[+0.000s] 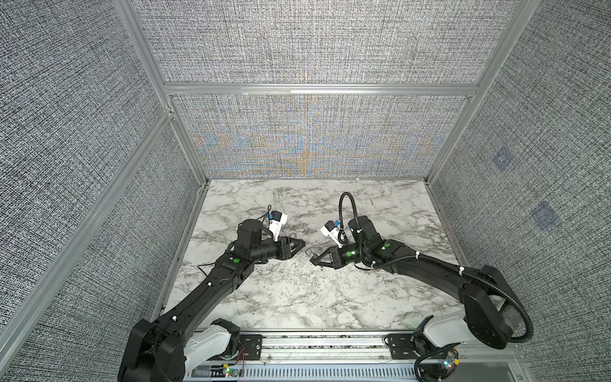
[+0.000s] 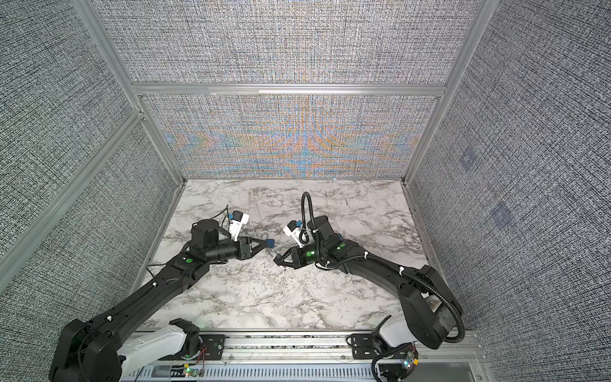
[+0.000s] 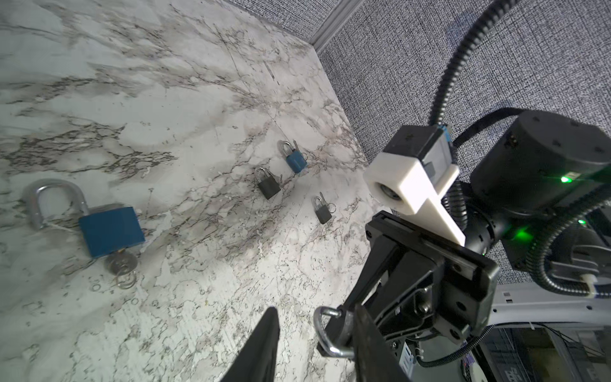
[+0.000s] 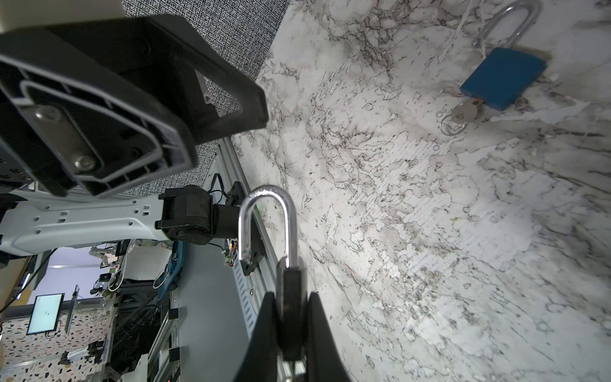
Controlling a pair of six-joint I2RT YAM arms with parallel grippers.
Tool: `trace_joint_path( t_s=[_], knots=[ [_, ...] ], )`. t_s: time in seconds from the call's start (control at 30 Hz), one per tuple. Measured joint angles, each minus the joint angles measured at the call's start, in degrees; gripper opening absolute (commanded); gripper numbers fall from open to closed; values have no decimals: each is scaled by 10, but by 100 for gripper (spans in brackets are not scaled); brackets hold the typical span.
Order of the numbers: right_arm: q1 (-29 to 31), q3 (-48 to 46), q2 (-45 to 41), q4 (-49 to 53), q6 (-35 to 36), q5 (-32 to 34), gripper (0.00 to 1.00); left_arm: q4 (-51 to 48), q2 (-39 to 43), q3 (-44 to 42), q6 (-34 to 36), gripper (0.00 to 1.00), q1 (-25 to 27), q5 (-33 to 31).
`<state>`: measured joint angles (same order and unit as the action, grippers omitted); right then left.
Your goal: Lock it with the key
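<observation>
Right gripper (image 4: 291,297) clamps one dark padlock (image 4: 291,274); left gripper (image 2: 264,246), part-open and empty, sits by one blue padlock (image 3: 110,231) with one key (image 3: 120,263), three smaller padlocks (image 3: 268,185) beyond it.

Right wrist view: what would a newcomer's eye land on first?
The shiny shackle of the dark padlock, open with one leg free, its body clamped in the right pincer close to the camera. Next, the blue padlock lying on the marble table beyond, a key in its base.
</observation>
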<state>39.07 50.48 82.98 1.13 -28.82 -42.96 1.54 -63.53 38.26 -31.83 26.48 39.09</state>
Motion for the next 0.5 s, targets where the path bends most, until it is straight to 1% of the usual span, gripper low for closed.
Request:
trace_joint_path(
  t_s=[0.2,0.5],
  knots=[
    [-12,-2,0,-21,-15,-25,0,-14,-16,8,19,38,19,0],
    [-28,-13,-3,-37,-36,-40,0,-16,-19,1,24,38,19,-15]
  ],
)
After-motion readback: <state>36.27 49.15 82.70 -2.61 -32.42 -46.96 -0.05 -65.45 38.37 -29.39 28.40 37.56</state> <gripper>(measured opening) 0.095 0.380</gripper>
